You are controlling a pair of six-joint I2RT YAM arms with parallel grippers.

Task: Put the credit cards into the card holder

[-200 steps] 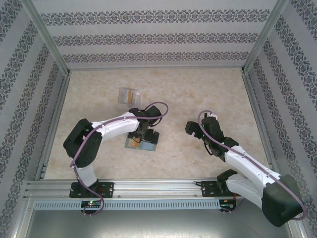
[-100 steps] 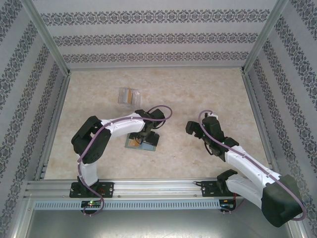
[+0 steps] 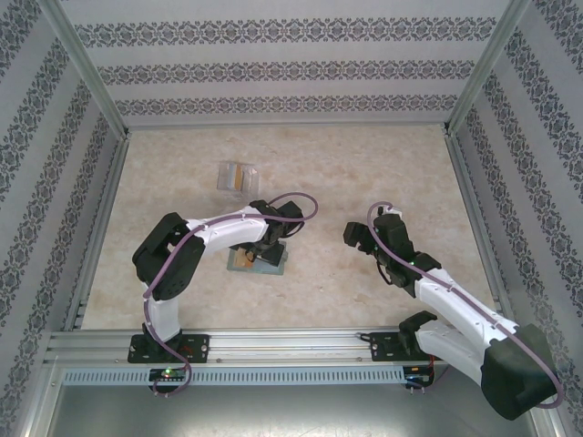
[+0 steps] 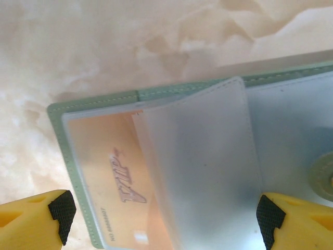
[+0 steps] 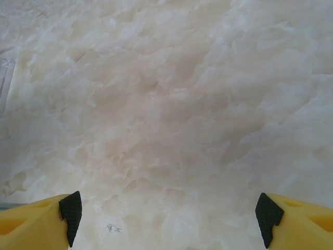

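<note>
1. Card holder (image 4: pixel 93 101) lies open and flat on the surface (image 5: pixel 171 104), toward 7 o'clock from the surface's centre in the top view, directly under the left gripper (image 4: pixel 165 221).
2. Orange card (image 4: pixel 104 172), marked VIP, is in the pocket on the 9 o'clock side of the left wrist view. It sits behind clear film and inside the green border, so it looks seated.
3. Frosted sleeve (image 4: pixel 203 156) curls up over the middle and overlaps the 3 o'clock edge of the orange card. It is not lying flat. Snap button (image 4: pixel 325 177) is at the 3 o'clock edge of that view.
4. Left gripper is spread wide, fingertips hanging either side over the open card holder, pinching nothing.
5. Change over the last second: the left arm pulled its elbow in and swung it toward 3 o'clock. Its gripper stayed over the card holder, and the holder shifted slightly toward 9 o'clock. I read this as re-posing with the first card already seated, not a new grasp.
6. Right gripper (image 5: pixel 169 219) is spread and empty, over bare surface at 3 o'clock of the card holder and well apart. It has barely moved.
7. Clear stand (image 3: pixel 237 175) is at 11 o'clock of the card holder, well apart, with an orange strip showing inside. I take that for remaining cards (image 3: pixel 240 173), so the task is not finished.
8. Risk: the curled sleeve may block the next slot. It probably needs flattening or lifting before another card goes in.
</note>
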